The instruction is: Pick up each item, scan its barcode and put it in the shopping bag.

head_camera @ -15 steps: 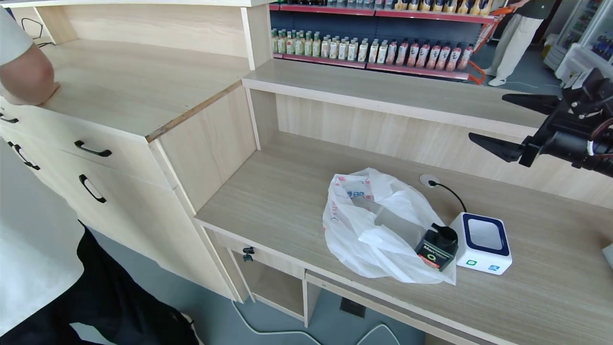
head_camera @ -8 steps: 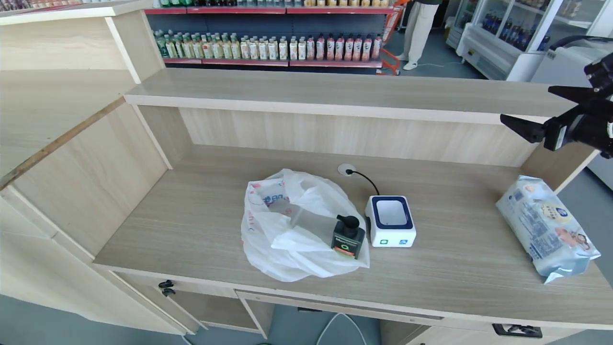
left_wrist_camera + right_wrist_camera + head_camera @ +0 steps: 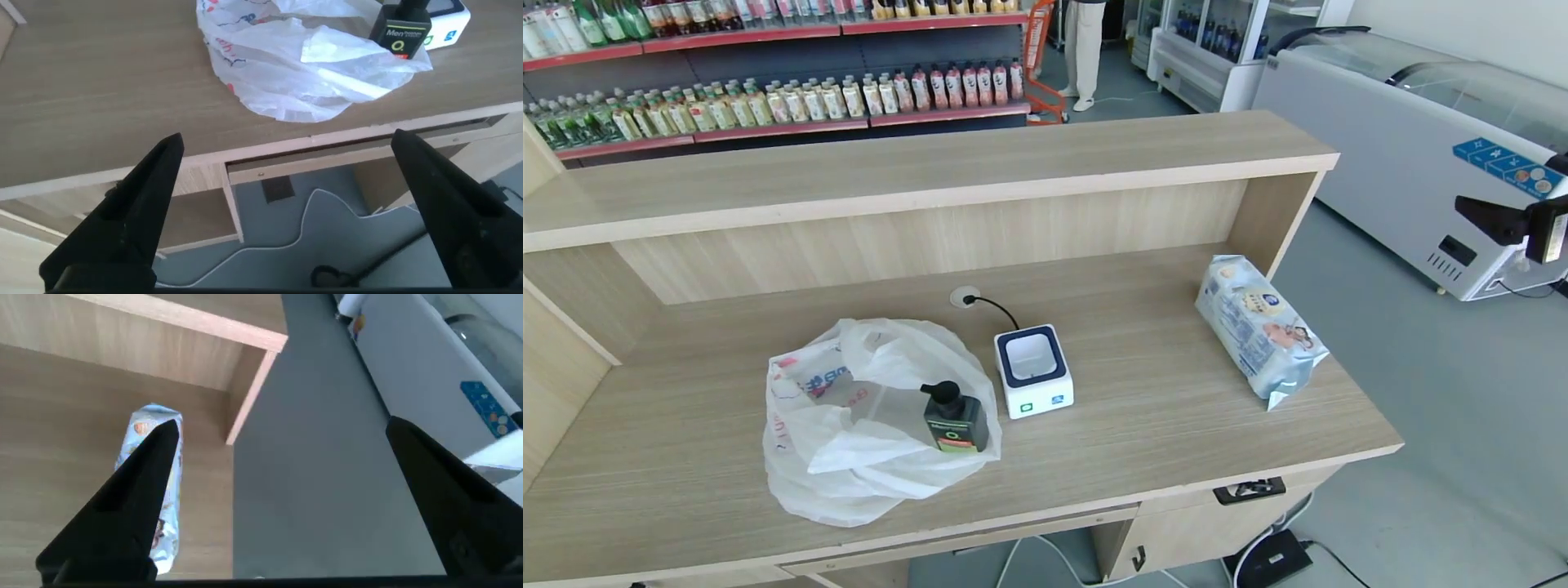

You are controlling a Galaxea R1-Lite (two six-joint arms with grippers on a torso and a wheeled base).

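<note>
A white plastic shopping bag (image 3: 849,425) lies open on the wooden counter (image 3: 1143,408). A black pump bottle (image 3: 954,420) stands at the bag's right edge, on the plastic. Just right of it sits the white barcode scanner (image 3: 1033,371). A pale blue wipes pack (image 3: 1260,328) lies near the counter's right end. My right gripper (image 3: 283,429) hangs open and empty over the floor beyond that end, with the wipes pack (image 3: 166,531) beside one finger (image 3: 1490,219). My left gripper (image 3: 288,143) is open and empty, in front of the counter's front edge, short of the bag (image 3: 302,57) and bottle (image 3: 402,28).
A raised wooden ledge (image 3: 931,175) backs the counter. A chest freezer (image 3: 1405,122) stands to the right across grey floor. Shelves of bottles (image 3: 768,98) fill the room behind. The scanner's cable (image 3: 992,306) runs into a hole in the counter.
The head camera has swung right, bringing the counter's right end, the wipes pack and the freezer into view. Bag, bottle and scanner keep their places on the counter.
</note>
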